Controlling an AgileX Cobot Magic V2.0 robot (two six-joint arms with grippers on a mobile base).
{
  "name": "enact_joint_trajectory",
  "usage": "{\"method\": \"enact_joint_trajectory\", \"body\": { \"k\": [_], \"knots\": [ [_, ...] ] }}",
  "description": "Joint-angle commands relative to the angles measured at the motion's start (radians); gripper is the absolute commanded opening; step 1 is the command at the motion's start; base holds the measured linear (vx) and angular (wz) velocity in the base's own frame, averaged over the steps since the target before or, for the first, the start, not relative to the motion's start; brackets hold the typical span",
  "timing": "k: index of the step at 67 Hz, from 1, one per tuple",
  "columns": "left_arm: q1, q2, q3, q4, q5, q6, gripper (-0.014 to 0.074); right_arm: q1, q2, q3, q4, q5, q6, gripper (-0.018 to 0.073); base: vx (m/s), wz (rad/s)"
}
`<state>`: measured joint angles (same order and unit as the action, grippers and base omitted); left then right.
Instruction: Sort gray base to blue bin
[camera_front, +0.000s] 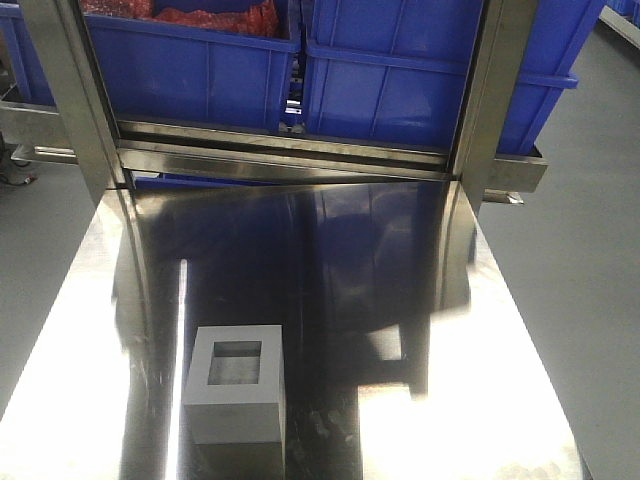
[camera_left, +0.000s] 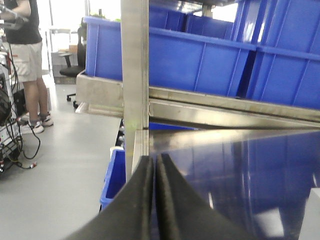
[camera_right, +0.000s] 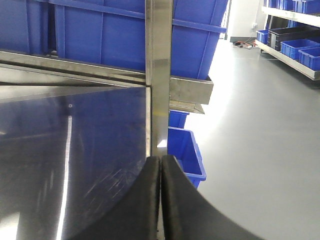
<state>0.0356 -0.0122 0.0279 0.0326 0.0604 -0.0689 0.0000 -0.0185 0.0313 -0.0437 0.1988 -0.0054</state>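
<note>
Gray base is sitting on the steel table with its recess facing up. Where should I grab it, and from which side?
Come straight down from above and close across two opposite outer walls of the gray base. It sits flat, recess up, with flat parallel sides and bare table around it. The recess looks too shallow to grip inside.

The gray base (camera_front: 235, 385) stands alone on the near left of the tabletop (camera_front: 380, 300), open on every side and above. At the far edge, a left upright (camera_front: 70, 90), a right upright (camera_front: 495, 90) and a low rail (camera_front: 290, 145) front the blue bins (camera_front: 420, 90), with a wide gap between the uprights.
</note>
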Motion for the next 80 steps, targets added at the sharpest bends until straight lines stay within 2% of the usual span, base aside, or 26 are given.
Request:
{"method": "enact_joint_trajectory", "body": {
  "k": [1, 25, 42, 60, 80],
  "knots": [
    [-0.005, -0.016, -0.015, -0.001, -0.09, -0.006, -0.0007, -0.005, -0.009, 0.006, -0.009, -0.073, -0.007, -0.0005, 0.0, 0.0],
    [-0.005, 0.027, -0.037, -0.053, -0.113, -0.053, -0.0007, -0.005, -0.009, 0.006, -0.009, -0.072, -0.007, -0.0005, 0.0, 0.0],
    [-0.005, 0.209, -0.208, -0.054, -0.098, -0.041, -0.0007, -0.005, -0.009, 0.006, -0.009, -0.072, -0.007, -0.0005, 0.0, 0.0],
    [-0.008, 0.458, -0.418, -0.054, 0.172, -0.04, -0.0007, -0.005, -0.009, 0.006, -0.009, -0.072, -0.007, -0.0005, 0.0, 0.0],
    [-0.008, 0.612, -0.455, -0.039, 0.362, -0.023, -0.0007, -0.005, -0.009, 0.006, -0.009, -0.074, -0.007, -0.0005, 0.0, 0.0]
  ]
}}
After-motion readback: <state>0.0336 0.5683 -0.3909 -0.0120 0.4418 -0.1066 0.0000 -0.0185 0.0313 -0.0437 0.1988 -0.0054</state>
